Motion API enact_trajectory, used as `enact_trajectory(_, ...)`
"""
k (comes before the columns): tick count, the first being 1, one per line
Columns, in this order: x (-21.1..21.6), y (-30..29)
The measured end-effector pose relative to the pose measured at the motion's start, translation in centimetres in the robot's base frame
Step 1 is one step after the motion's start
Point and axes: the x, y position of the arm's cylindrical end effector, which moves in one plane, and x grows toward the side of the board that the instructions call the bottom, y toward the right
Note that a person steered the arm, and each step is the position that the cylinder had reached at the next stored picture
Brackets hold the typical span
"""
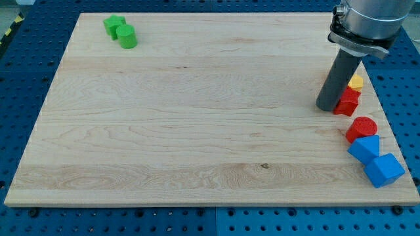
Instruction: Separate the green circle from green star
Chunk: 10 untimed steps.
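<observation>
The green circle (127,37), a short cylinder, sits near the board's top left corner. The green star (113,25) touches it on its upper left side. My tip (326,106) rests on the board at the view's right, far from both green blocks. It stands just left of a red star-like block (348,101).
A yellow block (356,82) lies behind the red star-like block, partly hidden by the rod. A red cylinder (361,128) and two blue blocks (364,149) (384,170) line the board's right edge. The wooden board (197,131) lies on a blue pegboard table.
</observation>
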Motion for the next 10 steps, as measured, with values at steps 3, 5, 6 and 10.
enact_trajectory(3, 2.1, -6.8)
enact_trajectory(5, 0.8, -24.6)
enact_trajectory(6, -6.1, -31.4)
enact_trajectory(10, -13.4, -48.6)
